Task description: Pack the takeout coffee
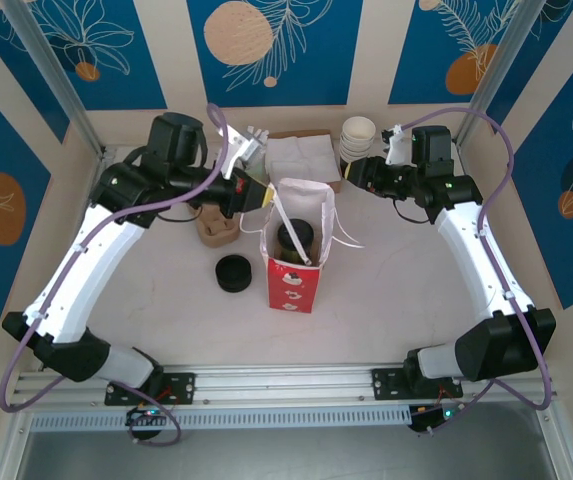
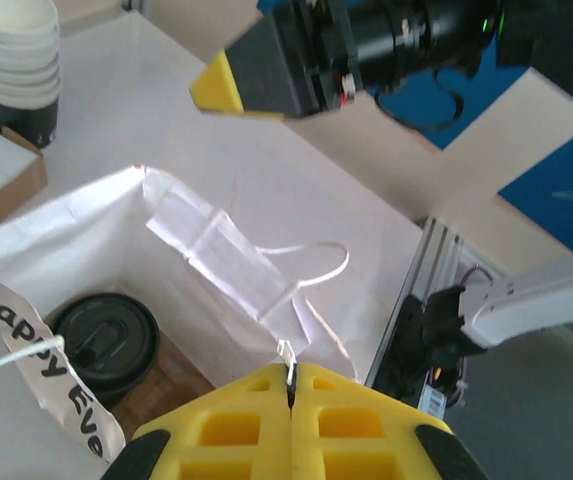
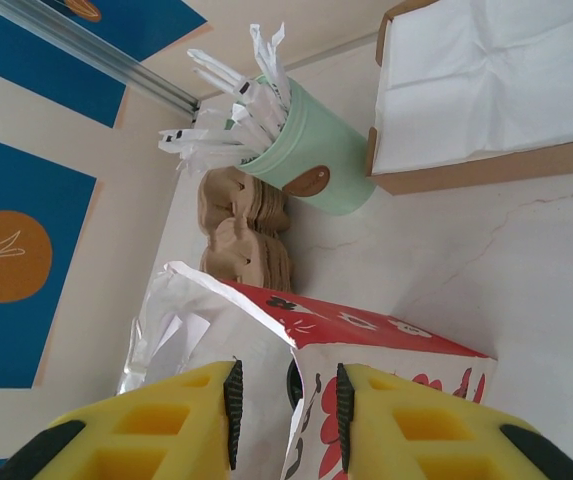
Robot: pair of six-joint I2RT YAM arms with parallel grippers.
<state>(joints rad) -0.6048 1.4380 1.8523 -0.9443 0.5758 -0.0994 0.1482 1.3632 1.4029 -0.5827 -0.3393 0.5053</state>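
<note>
The takeout coffee (image 1: pixel 294 238), a dark cup with a round black lid (image 2: pixel 106 340), stands inside an open red-and-white paper bag (image 1: pixel 291 275) at mid table. My left gripper (image 1: pixel 261 197) is at the bag's left rim. In the left wrist view its yellow fingertips (image 2: pixel 291 375) are shut on a white paper-wrapped straw. My right gripper (image 1: pixel 356 172) hovers off the bag's far right corner, apart from it. Its jaws (image 3: pixel 286 400) are open with a gap, and nothing is held; the bag (image 3: pixel 366 335) lies beyond them.
A low stack of loose black lids (image 1: pixel 233 273) sits left of the bag. Brown pulp carriers (image 1: pixel 216 228) lie under the left arm. At the back are a mint holder of wrapped straws (image 3: pixel 306 150), a box of napkins (image 1: pixel 304 158) and stacked lidless cups (image 1: pixel 358 138).
</note>
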